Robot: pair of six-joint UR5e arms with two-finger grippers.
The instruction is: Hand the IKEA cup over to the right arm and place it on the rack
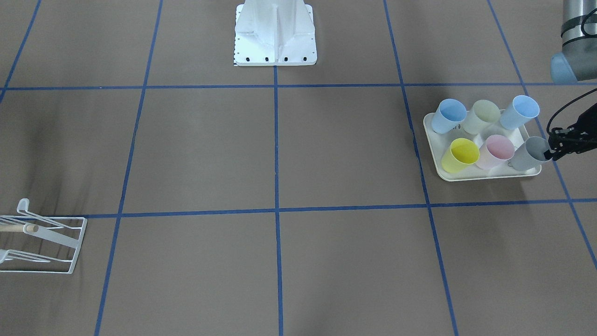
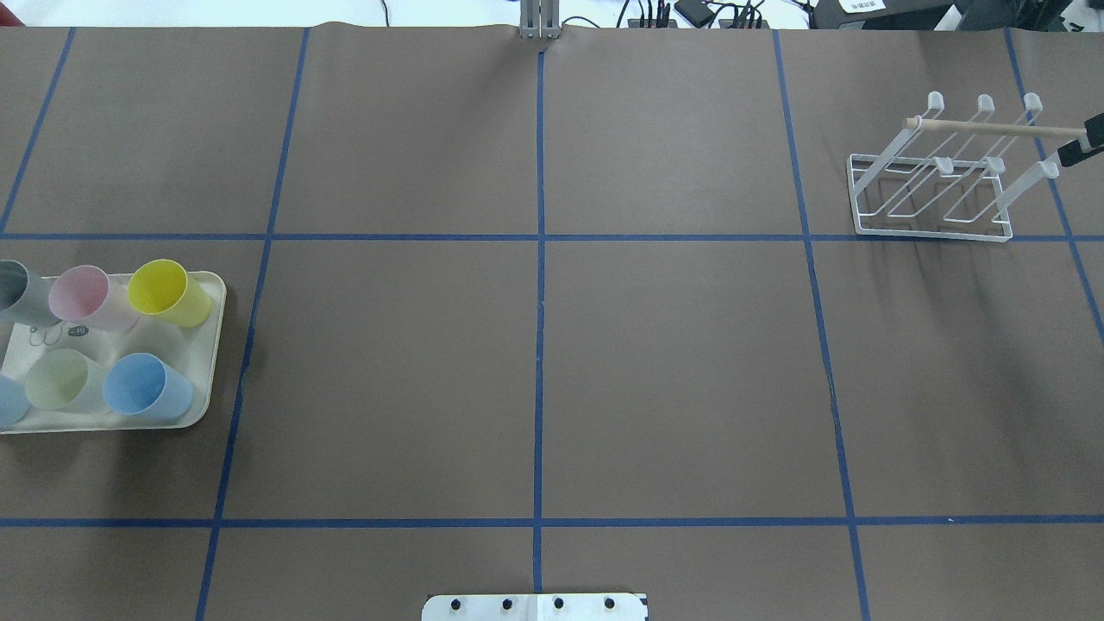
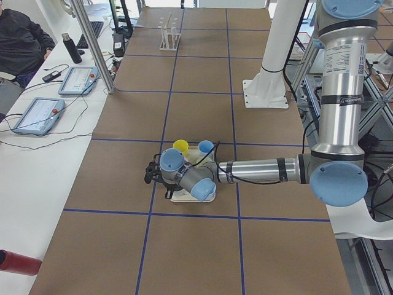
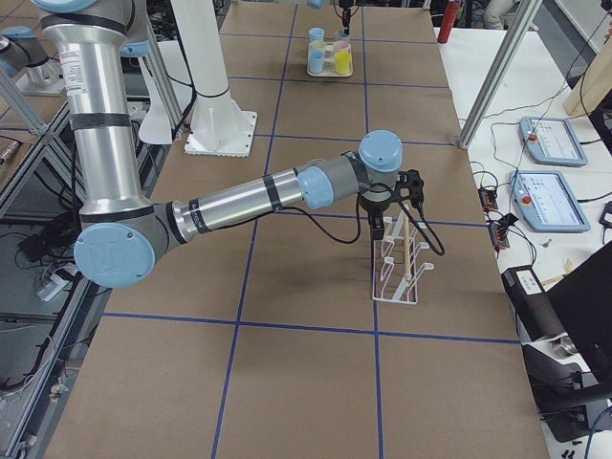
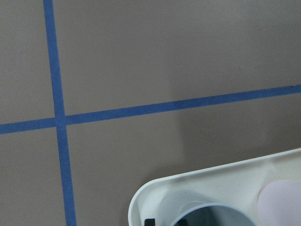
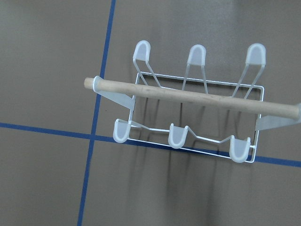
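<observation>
Although the overhead view crops it out, the left pincer [image 1: 552, 151] shows from the front, at the rim of the grey cup [image 1: 527, 155]; whether it grips cannot be told. That cup stands on the cream tray [image 1: 466, 176] at the bench's [image 2: 673, 371] 9 o'clock, among smooth, tapered pastel cups [image 1: 460, 155]. At 2 o'clock, the wire rack [image 6: 175, 136] has rounded caps and a wooden dowel [image 6: 188, 95]; the right pincer [image 2: 1082, 143] hangs beside it, wide open.

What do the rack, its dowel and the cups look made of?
Rack: likely white-coated metal wire, going by the slim bent rods; tip caps look like pale, soft plastic.
Dowel: bare light wood, matte tan.
Cups: probably plastic, with smooth pastel walls, some slightly translucent.
</observation>
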